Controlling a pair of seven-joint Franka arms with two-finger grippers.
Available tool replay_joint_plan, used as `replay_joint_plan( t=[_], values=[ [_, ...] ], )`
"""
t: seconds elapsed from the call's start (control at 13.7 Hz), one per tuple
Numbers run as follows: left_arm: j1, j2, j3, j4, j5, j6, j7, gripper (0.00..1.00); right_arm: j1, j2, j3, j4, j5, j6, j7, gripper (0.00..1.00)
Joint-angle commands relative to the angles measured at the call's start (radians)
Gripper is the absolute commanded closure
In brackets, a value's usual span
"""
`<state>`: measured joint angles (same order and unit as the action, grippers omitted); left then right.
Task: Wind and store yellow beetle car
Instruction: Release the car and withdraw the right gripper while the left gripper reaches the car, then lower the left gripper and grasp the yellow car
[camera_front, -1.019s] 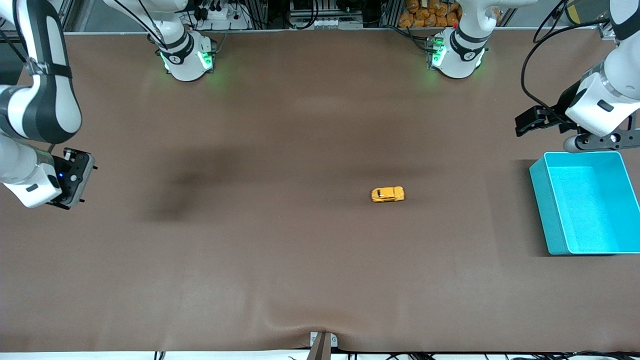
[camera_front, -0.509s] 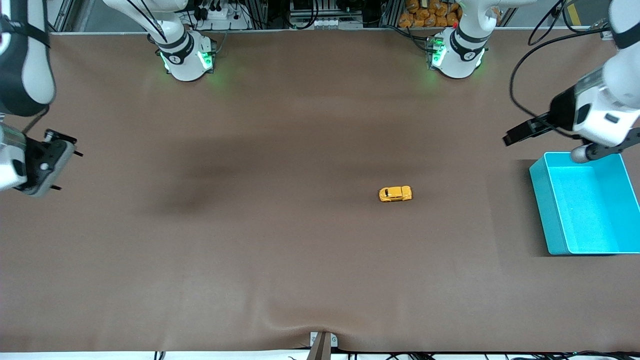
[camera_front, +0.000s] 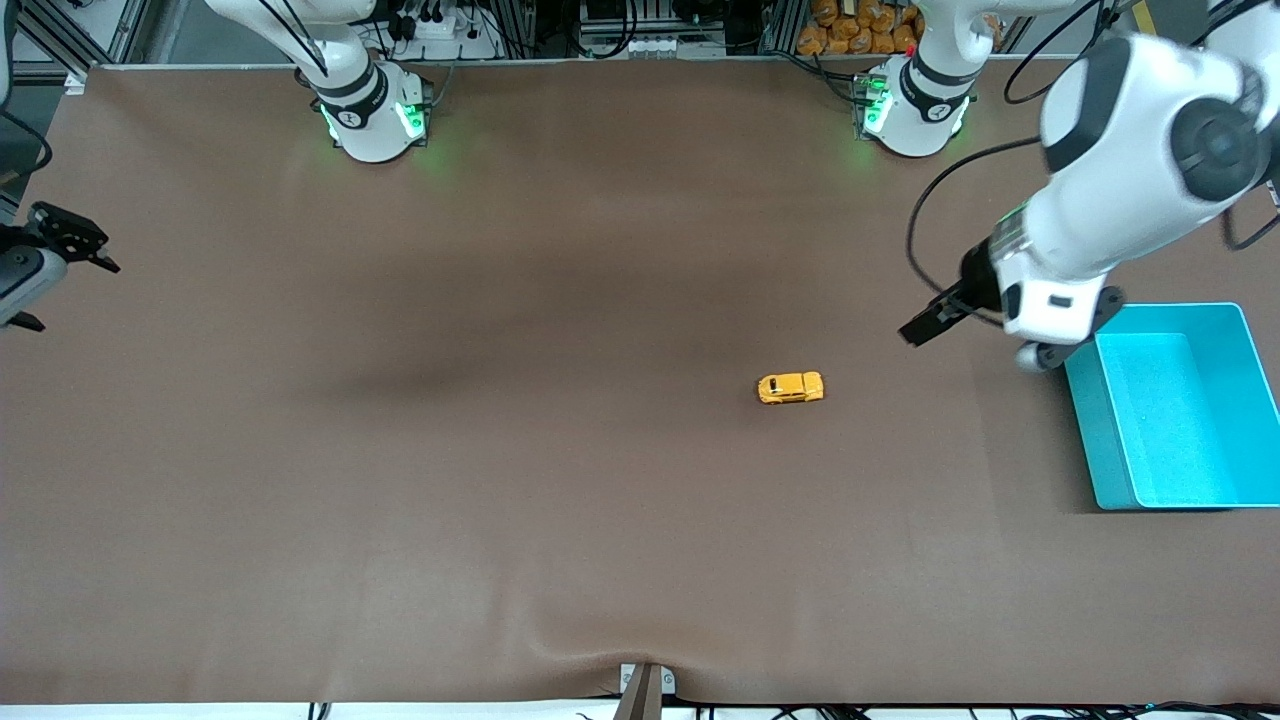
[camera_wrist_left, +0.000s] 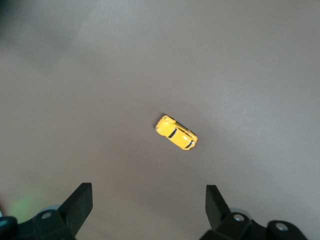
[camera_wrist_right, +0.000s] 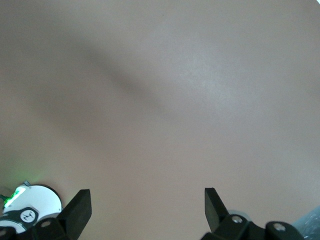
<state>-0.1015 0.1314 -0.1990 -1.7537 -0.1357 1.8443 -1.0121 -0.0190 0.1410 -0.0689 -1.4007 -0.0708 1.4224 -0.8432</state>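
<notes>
Your right gripper (camera_front: 70, 240) hangs with jaws spread over the tabletop (camera_front: 500, 450) edge at its own end, the yellow beetle car (camera_front: 790, 388) sits alone on its wheels mid-tabletop toward the left arm's end, and your left gripper (camera_front: 925, 325), jaws spread, hovers between car and teal bin (camera_front: 1085, 420).
</notes>
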Motion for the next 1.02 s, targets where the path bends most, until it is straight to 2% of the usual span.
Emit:
replay_joint_plan(
  t=[0.0,0.22,0.51,0.73,0.95],
  values=[
    [-0.041,0.056,-0.002,0.005,-0.012,0.061,-0.220,0.00,-0.004,0.006,-0.002,0.048,0.008,-0.028,0.042,0.00],
    [-0.084,0.111,-0.002,-0.006,-0.013,0.131,-0.432,0.00,-0.009,-0.001,-0.008,0.062,0.011,-0.036,0.053,0.00],
    [-0.132,0.129,0.000,-0.128,-0.002,0.384,-0.783,0.00,-0.007,-0.035,-0.003,0.062,0.034,-0.045,0.267,0.00],
    [-0.156,0.148,0.001,-0.207,0.007,0.515,-0.907,0.00,0.002,-0.070,0.003,0.048,0.042,-0.048,0.503,0.00],
    [-0.190,0.214,0.001,-0.211,0.047,0.538,-0.967,0.00,0.013,-0.087,0.006,0.007,0.074,-0.042,0.645,0.00]
  ],
)
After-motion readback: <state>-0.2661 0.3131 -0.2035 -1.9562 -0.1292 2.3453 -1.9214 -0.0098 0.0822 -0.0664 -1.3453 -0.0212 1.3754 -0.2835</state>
